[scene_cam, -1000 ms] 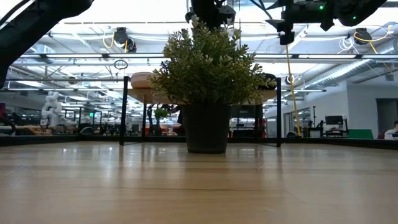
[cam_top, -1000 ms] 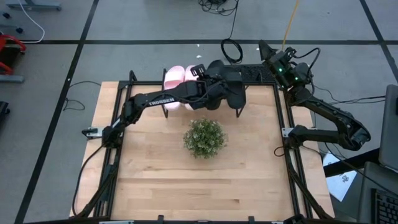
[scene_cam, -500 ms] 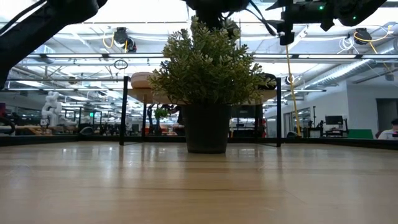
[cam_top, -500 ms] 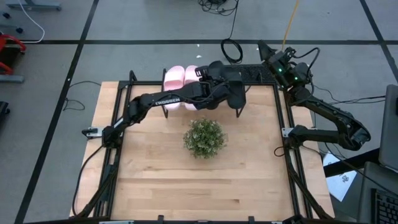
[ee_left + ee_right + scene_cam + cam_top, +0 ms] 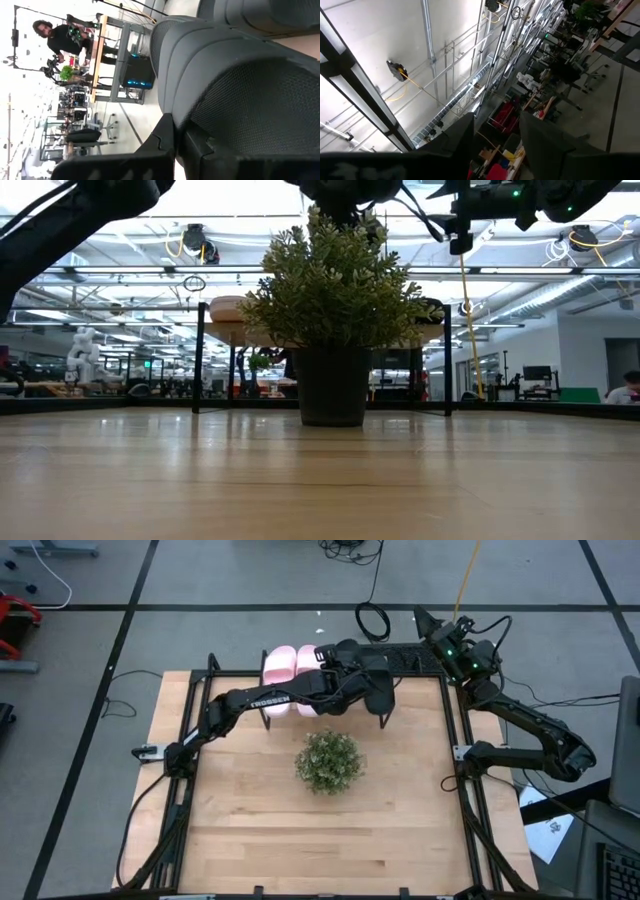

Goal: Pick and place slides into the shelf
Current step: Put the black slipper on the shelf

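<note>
One wooden table (image 5: 250, 830), bearing all the items below.

Two dark arms. The left arm (image 5: 250, 700) stretches past the plant to the shelf behind it, presumably to set down or adjust a slide. The right arm (image 5: 530, 725) waits folded, beyond the plant and well off to its right, clear of the work.

One shelf (image 5: 222, 306), a light board on thin black legs, directly behind the plant at the table's far edge. From above, the slides and the left arm cover most of it. In the low view the plant blocks its middle.

One bushy green plant (image 5: 329, 761), mid-table and no part of the task.

Four slides, all on the shelf behind the plant. The pink pair (image 5: 281, 664) sits side by side, behind and left of the plant. The black pair (image 5: 378, 692) sits behind and slightly right of it, so the sorting looks close to done. The black slides merge with the dark arm from above, and their exact outlines are hard to separate.

Two grippers. The left gripper (image 5: 175, 125) is right against a black slide, fingers pressed together. Whether they pinch its edge or merely touch it cannot be told. The right gripper (image 5: 492, 130) points up and away from the plant with a clear gap between its fingers, holding nothing.

Two people (image 5: 50, 37), small and far off in the room.
</note>
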Controlling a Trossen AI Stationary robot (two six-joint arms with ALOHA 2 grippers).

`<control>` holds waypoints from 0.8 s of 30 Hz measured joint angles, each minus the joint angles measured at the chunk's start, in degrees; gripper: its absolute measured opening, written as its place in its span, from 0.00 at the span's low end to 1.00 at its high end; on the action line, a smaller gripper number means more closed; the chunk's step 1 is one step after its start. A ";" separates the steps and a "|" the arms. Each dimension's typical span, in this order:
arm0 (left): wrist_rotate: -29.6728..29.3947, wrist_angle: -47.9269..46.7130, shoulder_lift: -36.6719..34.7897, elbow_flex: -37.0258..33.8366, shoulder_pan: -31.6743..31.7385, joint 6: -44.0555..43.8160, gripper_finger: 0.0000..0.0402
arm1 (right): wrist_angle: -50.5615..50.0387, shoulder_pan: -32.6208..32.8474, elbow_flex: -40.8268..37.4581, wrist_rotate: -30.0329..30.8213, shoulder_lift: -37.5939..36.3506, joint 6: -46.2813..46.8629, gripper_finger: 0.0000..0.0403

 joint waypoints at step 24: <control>3.16 2.58 0.02 0.00 0.22 0.53 0.07 | -0.07 0.00 0.00 -0.02 0.00 1.16 0.37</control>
